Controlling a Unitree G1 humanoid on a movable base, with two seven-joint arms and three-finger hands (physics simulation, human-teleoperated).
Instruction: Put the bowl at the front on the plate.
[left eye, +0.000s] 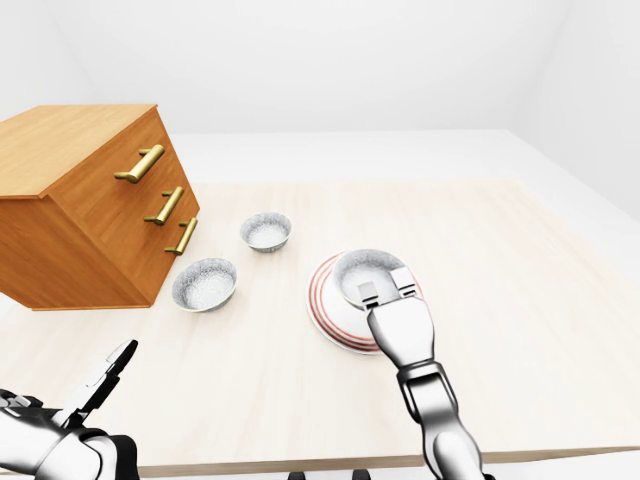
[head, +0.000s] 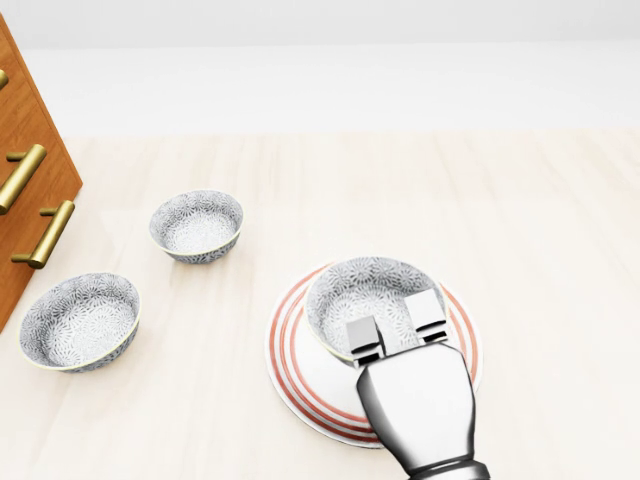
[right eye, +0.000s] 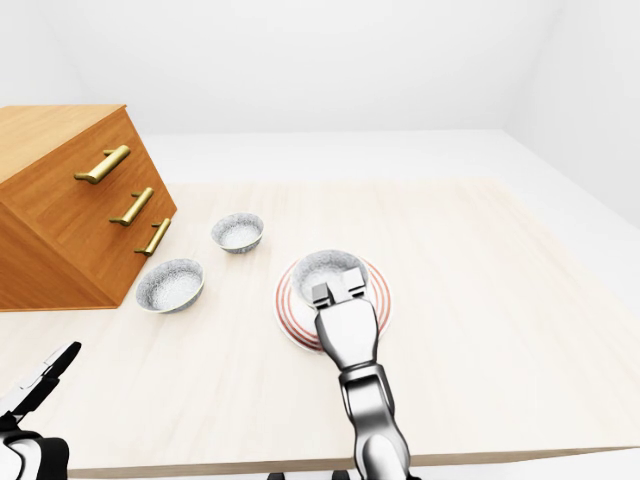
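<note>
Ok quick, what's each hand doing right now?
Left hand: open, holding nothing.
Right hand: fingers on the bowl's rim over the plate; grip cannot be told.

We are looking steeply down and close in the head view at the pale wooden tabletop (head: 560, 250). Both eye views are sitting farther off, sharing the brown wooden drawer cabinet (left eye: 80, 210).

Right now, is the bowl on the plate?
No. The bowl hangs just above the plate, whose red rings show around it.
</note>
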